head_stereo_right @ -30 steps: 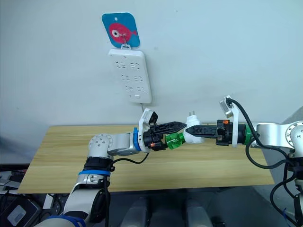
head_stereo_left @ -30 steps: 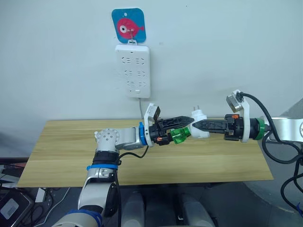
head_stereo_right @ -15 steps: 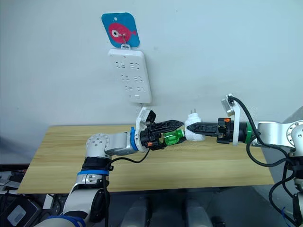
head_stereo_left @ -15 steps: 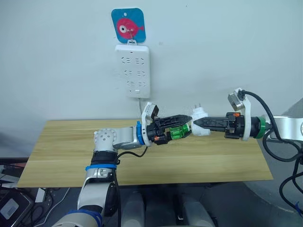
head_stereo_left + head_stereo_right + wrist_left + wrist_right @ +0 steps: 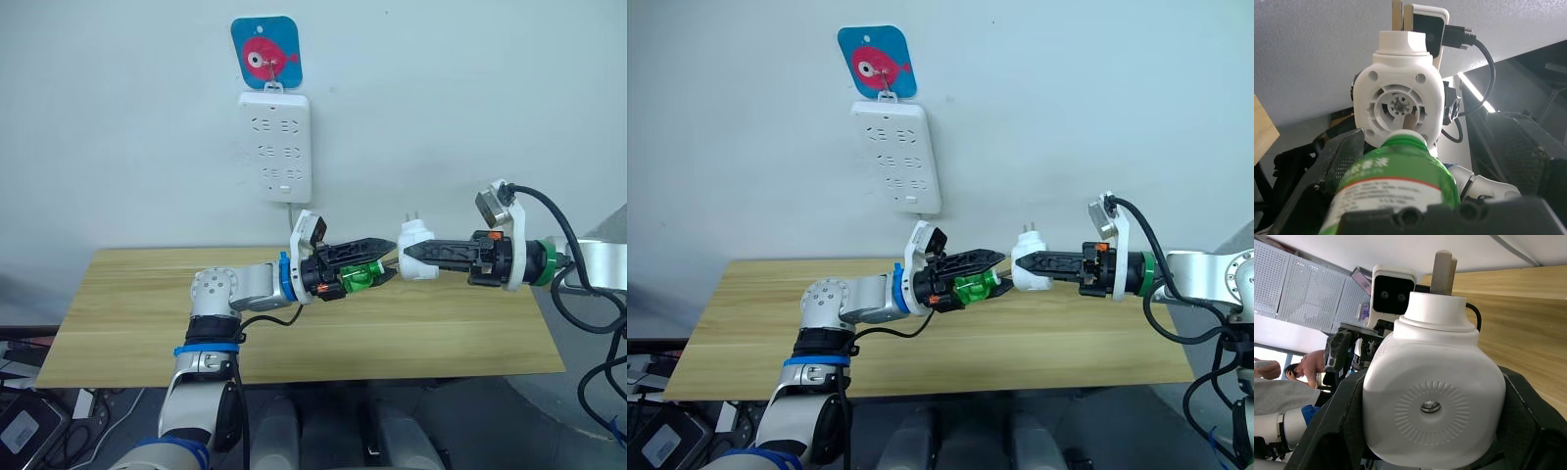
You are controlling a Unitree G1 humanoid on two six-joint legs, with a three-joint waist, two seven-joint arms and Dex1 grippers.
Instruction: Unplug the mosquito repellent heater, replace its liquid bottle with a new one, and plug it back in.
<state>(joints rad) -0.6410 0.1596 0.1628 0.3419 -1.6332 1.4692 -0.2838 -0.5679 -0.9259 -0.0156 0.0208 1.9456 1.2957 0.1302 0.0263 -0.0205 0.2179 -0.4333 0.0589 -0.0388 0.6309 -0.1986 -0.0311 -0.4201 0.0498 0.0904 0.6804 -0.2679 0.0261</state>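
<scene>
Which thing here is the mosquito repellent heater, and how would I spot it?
Look below the white power strip on the wall, above the wooden table. The right gripper holds the mosquito repellent heater: small, rounded, white, prongs pointing up, beside the left gripper's green bottle.

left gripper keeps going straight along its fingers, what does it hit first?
Most likely the heater held by the right gripper. The left gripper and its green bottle point at the heater's underside socket, bottle tip just short of it.

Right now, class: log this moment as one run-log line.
left tool: open around green bottle | right tool: shut on heater | bottle out, wick near socket
</scene>
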